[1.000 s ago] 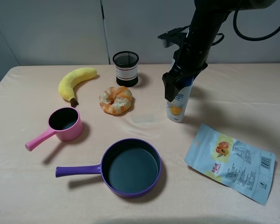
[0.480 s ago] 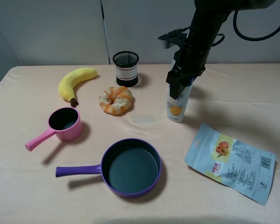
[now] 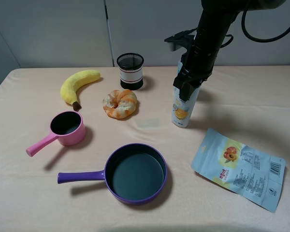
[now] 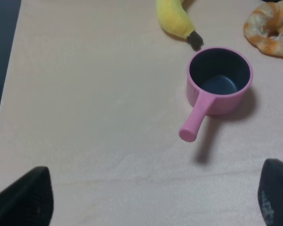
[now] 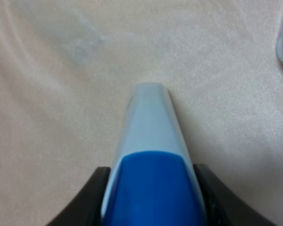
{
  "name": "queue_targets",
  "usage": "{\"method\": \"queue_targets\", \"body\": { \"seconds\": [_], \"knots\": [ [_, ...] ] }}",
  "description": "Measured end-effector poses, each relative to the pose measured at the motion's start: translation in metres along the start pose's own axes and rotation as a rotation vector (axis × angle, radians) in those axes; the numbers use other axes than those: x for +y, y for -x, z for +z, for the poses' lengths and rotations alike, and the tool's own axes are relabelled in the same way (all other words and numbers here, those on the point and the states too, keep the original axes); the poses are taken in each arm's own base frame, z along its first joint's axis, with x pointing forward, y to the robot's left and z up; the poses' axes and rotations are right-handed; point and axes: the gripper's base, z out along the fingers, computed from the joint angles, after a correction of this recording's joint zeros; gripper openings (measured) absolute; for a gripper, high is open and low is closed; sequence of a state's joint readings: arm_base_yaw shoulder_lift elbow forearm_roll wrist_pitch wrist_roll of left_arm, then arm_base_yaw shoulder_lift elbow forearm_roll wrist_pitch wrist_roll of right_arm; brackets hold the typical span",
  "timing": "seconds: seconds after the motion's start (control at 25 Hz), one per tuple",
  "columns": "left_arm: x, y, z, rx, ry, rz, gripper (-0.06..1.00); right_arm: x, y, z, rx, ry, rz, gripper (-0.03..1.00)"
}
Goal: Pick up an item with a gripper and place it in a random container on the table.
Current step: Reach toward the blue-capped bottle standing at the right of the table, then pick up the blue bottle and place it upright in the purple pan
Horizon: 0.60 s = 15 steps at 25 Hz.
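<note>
The white bottle [image 3: 181,110] with orange label art stands on the table [image 3: 29,203] right of centre, leaning slightly. My right gripper [image 3: 187,88] comes down from above and is shut on its top. In the right wrist view the dark blue cap [image 5: 153,188] sits between the two dark fingers [image 5: 95,194], with the pale bottle body [image 5: 148,117] running away below. The purple frying pan [image 3: 134,146] lies at the front centre with its handle pointing left. My left gripper [image 4: 151,200] is open over the table's left side and shows only in the left wrist view.
A pink saucepan [image 3: 67,128] [image 4: 219,80], a banana [image 3: 77,84] [image 4: 174,19] and a glazed bun [image 3: 120,103] lie at the left. A black mesh cup [image 3: 130,70] stands at the back. A snack pouch [image 3: 239,166] lies at the front right.
My right gripper has closed around the bottle's top. The bottle now leans a little, its base nudged left. Nothing else moved.
</note>
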<state>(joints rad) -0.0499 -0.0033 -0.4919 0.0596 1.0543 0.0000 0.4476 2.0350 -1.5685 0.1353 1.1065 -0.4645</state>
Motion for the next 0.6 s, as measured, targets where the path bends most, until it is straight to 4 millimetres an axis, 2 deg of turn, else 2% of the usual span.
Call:
{"method": "queue_targets", "body": {
  "seconds": [0.28,0.6],
  "knots": [
    [0.0,0.0,0.0,0.0,0.0,0.0,0.87,0.0,0.0,-0.001,0.004,-0.005,-0.006,0.27],
    [0.0,0.0,0.0,0.0,0.0,0.0,0.87,0.004,-0.005,-0.015,0.014,-0.008,0.035,0.27]
  ]
}}
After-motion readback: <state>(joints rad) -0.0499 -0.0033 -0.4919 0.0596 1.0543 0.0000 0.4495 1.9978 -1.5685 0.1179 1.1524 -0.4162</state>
